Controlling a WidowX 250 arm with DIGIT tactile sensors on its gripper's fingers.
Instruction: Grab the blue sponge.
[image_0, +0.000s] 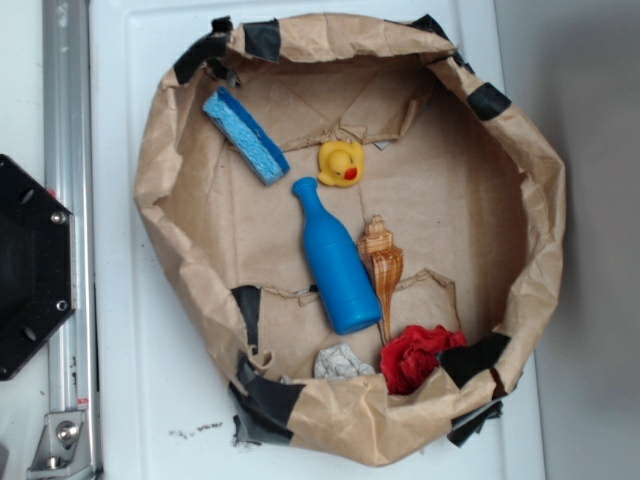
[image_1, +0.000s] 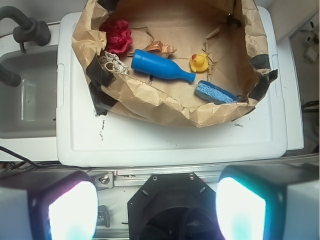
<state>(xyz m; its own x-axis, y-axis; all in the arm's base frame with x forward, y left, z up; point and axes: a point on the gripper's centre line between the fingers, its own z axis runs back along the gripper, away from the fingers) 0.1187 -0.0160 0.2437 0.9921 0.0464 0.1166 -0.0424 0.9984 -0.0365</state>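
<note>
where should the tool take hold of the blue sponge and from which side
Probably from straight above, across its short width near the middle. The blue sponge lies flat and diagonal near the paper wall, clear of the rubber duck and the blue bottle, so its two long edges look free for the fingers. The tool looks open, well back from the basin.

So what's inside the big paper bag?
Inside the bag lie a blue sponge, a blue bottle, a yellow duck, a shell, a red cloth and a grey crumpled thing. The near rim hides part of the last.
</note>
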